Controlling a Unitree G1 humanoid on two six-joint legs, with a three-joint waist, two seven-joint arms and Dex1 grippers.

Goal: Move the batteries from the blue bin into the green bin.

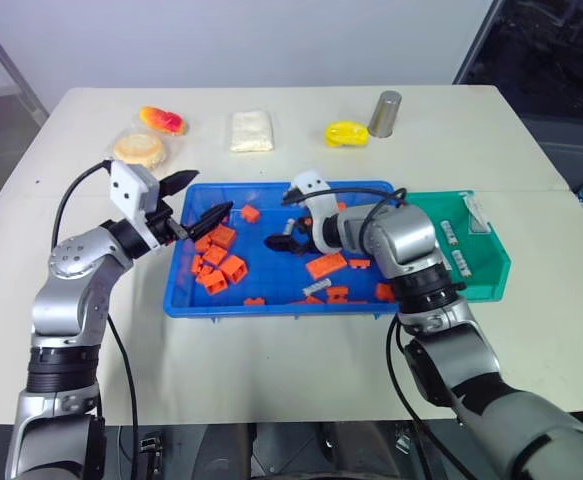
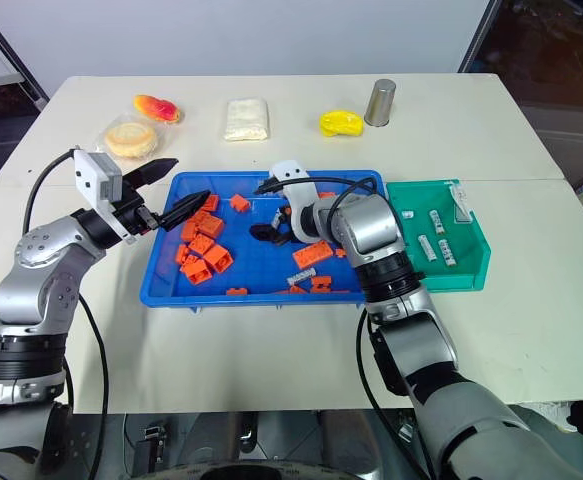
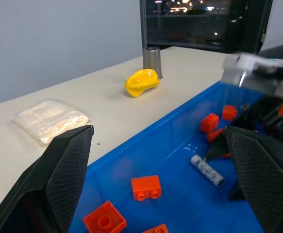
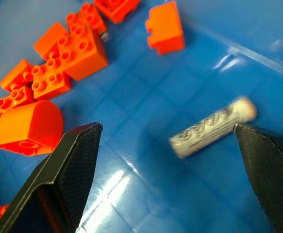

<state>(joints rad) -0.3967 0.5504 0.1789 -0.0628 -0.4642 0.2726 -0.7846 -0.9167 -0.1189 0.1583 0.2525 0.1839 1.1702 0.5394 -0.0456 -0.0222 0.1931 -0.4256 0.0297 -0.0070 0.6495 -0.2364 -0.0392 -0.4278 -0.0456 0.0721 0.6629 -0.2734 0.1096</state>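
Lying between the open right gripper's (image 4: 168,160) fingers, a battery (image 4: 212,127) rests in the blue bin (image 4: 146,87).

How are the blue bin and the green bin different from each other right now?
The blue bin is wide and shallow; the green bin is much narrower and looks deeper. The blue bin holds many orange bricks and two batteries; the green bin holds only batteries. The right gripper is open over the blue bin's floor, and no gripper is at the green bin. Both are rectangular and sit next to each other on the table.
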